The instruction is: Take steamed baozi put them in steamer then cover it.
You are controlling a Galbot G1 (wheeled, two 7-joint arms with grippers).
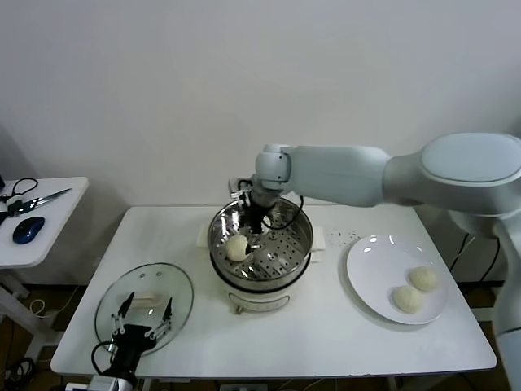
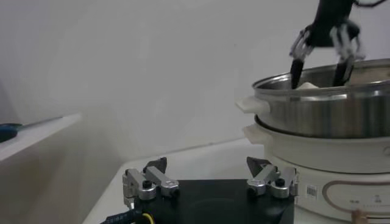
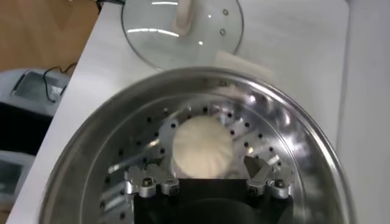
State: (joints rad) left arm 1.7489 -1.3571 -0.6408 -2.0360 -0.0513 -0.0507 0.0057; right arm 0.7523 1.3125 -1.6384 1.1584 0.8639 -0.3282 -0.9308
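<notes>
The steamer stands mid-table on its white base. One baozi lies on its perforated floor. My right gripper is inside the pot, open, with its fingers apart on either side of and just above that baozi, not touching it. Two more baozi lie on a white plate at the right. A fourth is not in view. The glass cover lies flat at the front left. My left gripper hangs open over it, empty.
A small side table at the far left holds scissors and a blue mouse. A wall stands close behind the table. The steamer rises to the right of my left gripper.
</notes>
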